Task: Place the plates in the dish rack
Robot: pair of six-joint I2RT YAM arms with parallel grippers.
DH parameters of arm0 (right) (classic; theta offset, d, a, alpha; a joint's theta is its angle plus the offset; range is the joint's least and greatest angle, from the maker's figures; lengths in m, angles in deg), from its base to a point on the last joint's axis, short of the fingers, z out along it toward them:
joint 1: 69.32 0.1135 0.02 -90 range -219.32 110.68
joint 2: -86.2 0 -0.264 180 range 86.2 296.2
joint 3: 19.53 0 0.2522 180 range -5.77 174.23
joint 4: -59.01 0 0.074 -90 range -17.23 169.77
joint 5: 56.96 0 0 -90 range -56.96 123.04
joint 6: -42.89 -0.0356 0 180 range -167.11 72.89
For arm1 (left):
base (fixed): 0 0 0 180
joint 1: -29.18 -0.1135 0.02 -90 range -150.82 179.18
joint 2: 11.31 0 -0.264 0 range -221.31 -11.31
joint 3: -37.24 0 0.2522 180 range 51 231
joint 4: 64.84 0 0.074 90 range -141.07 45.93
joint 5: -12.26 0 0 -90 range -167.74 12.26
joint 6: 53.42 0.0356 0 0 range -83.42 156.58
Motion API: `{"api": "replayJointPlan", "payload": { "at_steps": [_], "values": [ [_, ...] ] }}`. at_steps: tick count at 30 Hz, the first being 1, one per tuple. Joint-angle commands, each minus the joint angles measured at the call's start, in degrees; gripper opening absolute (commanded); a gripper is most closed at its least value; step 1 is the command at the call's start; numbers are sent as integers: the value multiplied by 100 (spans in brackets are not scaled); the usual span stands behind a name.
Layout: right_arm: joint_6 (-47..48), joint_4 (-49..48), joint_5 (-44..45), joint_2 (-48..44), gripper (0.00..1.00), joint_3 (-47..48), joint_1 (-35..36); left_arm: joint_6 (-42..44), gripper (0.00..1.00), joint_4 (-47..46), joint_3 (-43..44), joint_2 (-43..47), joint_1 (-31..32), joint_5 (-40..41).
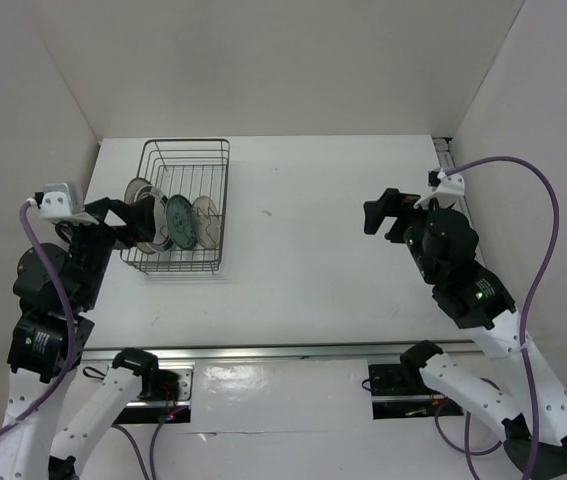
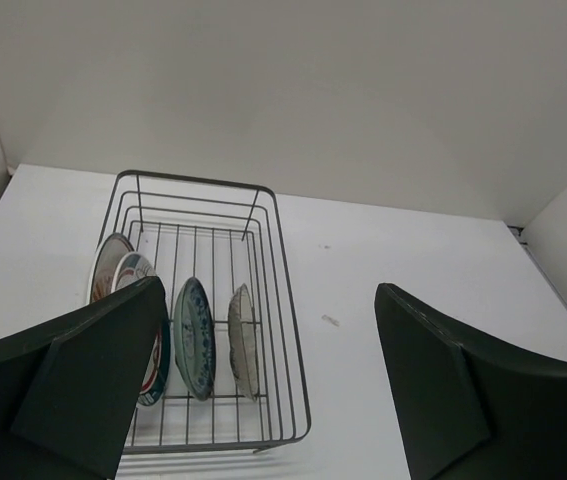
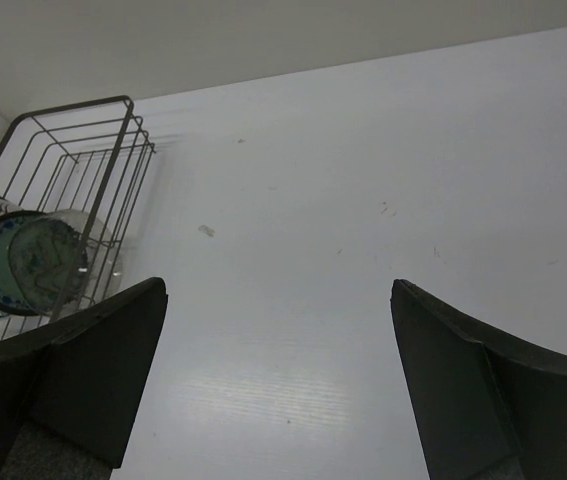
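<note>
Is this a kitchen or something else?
Probably a robot testing booth, not a kitchen: plain white walls surround a white table, two robot arms stand at its edge, and a wire dish rack holds plates.

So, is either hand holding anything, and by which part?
Nothing is held. The left hand and right hand are open and empty; the plates stand in the dish rack.
</note>
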Motion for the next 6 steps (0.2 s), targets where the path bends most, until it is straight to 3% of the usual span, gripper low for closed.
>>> {"api": "replayJointPlan", "payload": {
  "at_steps": [1, 6],
  "values": [
    [143, 73, 164, -62, 100, 54, 74, 11, 100, -149, -56, -70, 4, 128],
    [143, 72, 374, 0, 100, 54, 197, 11, 100, -149, -109, -124, 4, 190]
  ]
}}
